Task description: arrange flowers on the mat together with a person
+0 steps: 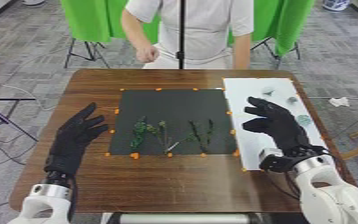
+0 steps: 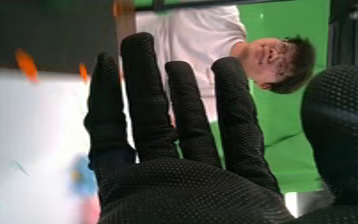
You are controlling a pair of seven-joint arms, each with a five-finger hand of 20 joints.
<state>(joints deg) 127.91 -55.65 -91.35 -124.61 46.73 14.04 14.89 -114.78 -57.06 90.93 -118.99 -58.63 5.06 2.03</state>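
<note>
the flowers lie on the dark mat in the middle of the worktop, in a loose row on the half nearer the robot. the one farthest left is the leafiest and a deep green. next to it are thin stems, with a small pale piece by their lower ends, and farther right are two slim sprigs set close together, pointing away from the robot. orange marks dot the mat's edges.

just to the right of the mat is a long white sheet, and on it are small pale green pieces, too small to make out.

the left hand is beside the mat's left edge, its fingers loose and a little spread, open and holding nothing. the right hand is over the white sheet, near the mat's right edge. in the right wrist view the right hand has its fingers straight and apart, with the thumb out to the side, open and gripping nothing.

past the worktop's far edge hangs green cloth, a thin stand rests on the grey floor, and a blue-and-white pot is at the far right.
</note>
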